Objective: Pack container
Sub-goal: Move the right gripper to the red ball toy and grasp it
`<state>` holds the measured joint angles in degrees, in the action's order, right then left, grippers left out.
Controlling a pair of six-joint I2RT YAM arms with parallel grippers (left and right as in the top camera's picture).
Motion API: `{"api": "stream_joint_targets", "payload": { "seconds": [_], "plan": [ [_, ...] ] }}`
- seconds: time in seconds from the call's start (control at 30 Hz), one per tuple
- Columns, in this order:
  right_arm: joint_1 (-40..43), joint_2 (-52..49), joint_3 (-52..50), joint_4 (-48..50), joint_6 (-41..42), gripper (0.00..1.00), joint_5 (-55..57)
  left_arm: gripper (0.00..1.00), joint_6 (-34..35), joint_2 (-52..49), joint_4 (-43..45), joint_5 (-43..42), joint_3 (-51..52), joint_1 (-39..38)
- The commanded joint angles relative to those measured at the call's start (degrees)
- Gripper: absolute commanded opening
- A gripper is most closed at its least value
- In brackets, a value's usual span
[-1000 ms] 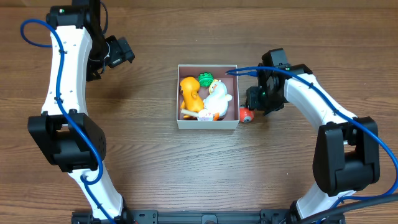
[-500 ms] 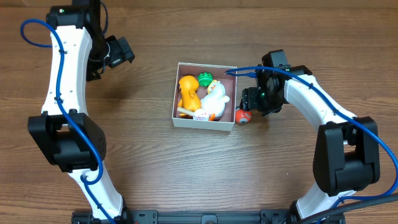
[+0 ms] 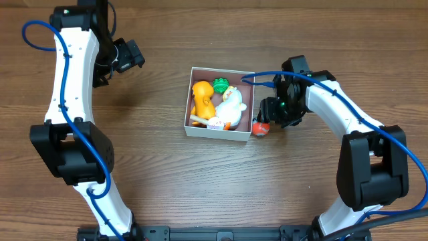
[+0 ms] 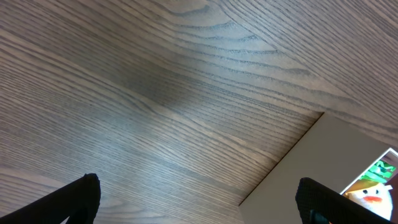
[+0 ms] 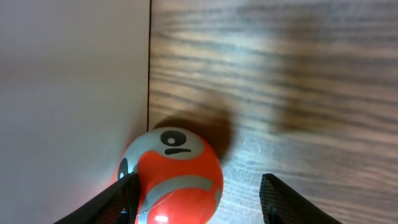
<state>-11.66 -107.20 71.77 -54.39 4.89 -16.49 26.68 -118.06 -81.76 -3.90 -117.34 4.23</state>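
Red-orange plastic banded in grey marks the small round ball (image 5: 177, 177), the one toy seen outside the small square shallow container with white outer walls and a maroon-brown inside (image 3: 217, 132). The container is set near the middle of the wood-grain table (image 3: 160, 187). An orange toy (image 3: 202, 100), a white toy (image 3: 232, 108) and a small green one (image 3: 221, 85) are already packed inside.

The ball lies touching the outer wall on the right arm's side. The right pincer (image 5: 200, 190) is held astride it, released, with a gap on one side. The grasping step is judged to be in hand: a centred closing on the ball is called for next, then a lift over the wall.

The left pincer (image 4: 199, 193) is spread wide over bare table, with nothing grasped.
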Motion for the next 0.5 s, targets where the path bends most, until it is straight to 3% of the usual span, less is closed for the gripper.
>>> {"api": "stream_joint_targets", "payload": {
  "seconds": [0.0,0.47],
  "plan": [
    [0.11,-0.28,-1.64,-1.73,-0.33,0.64,2.23,1.00,0.37,0.07,-0.04,-0.15,0.22,-0.17],
    [0.11,-0.28,-7.02,1.92,-0.33,0.58,0.90,1.00,0.37,0.07,-0.04,-0.17,0.22,-0.17]
  ]
}}
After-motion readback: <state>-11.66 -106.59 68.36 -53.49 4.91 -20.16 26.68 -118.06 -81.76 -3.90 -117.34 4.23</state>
